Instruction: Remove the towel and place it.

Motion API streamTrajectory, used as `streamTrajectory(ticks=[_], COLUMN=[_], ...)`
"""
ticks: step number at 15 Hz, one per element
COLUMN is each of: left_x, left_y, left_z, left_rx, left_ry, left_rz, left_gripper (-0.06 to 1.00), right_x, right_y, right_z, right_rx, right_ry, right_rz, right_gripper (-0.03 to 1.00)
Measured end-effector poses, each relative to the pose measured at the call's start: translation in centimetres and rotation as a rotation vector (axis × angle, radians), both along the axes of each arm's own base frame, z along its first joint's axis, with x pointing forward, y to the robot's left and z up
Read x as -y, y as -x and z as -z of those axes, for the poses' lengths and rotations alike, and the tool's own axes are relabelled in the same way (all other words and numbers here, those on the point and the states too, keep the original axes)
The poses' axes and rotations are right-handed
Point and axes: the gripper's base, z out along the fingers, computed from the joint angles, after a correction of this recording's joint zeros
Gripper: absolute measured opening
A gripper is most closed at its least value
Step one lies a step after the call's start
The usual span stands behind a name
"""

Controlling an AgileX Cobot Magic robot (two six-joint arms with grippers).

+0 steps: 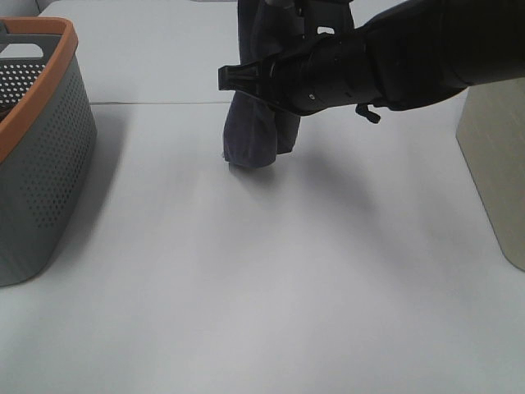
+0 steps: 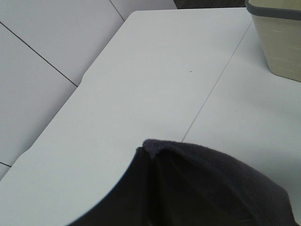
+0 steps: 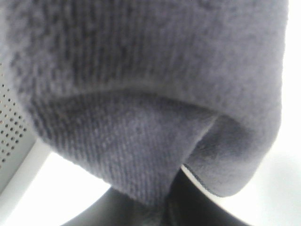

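Over the table [image 1: 246,295], towel [image 1: 248,139] lengthwise vertical, folded end downward.

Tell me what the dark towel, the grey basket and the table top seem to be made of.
The towel: soft textile, matte and fuzzy, with a ribbed weave and a stitched hem; probably microfibre or cotton. The basket: likely moulded plastic, matte grey perforated wall under an orange rim. The table: smooth white sheet with a faint sheen, perhaps laminate.
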Motion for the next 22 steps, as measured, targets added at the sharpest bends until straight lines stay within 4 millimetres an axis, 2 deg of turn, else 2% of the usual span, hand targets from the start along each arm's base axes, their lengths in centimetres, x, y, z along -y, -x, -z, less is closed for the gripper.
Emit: streamTrajectory(ticks=[3,7,12,16,18,22], left_x=[0.0,-0.1,-0.1,-0.1,-0.1,-0.1], left_y=[0.0,-0.1,-0.1,0.0,0.0,0.0], left_z=[0.1,0.1,0.1,0.3,0.3,0.3], left_rx=[-0.003,-0.002,-0.002,-0.029,-0.031,-0.032], left_ry=[-0.001,-0.009,-0.01,-0.007,-0.004,-0.005], left_rz=[-0.003,-0.008,-0.008,-0.016,-0.018,-0.018], left_gripper=[0.0,0.0,0.0,0.0,0.0,0.0], right_x=[0.3,-0.4,-1.1,-0.6,-0.1,0.1], right_y=[1.3,3.0,4.3,4.6,4.9,5.2], right_z=[-0.6,-2.9,-2.5,-2.0,-2.5,-2.7], right_rx=[-0.004,-0.006,-0.086,-0.155,-0.17,-0.193], right_ry=[-0.009,-0.099,-0.089,-0.026,-0.009,0.008], right_rz=[-0.058,-0.22,-0.382,-0.358,-0.338,-0.337], right_gripper=[0.02,0.02,0.02,0.02,0.03,0.12])
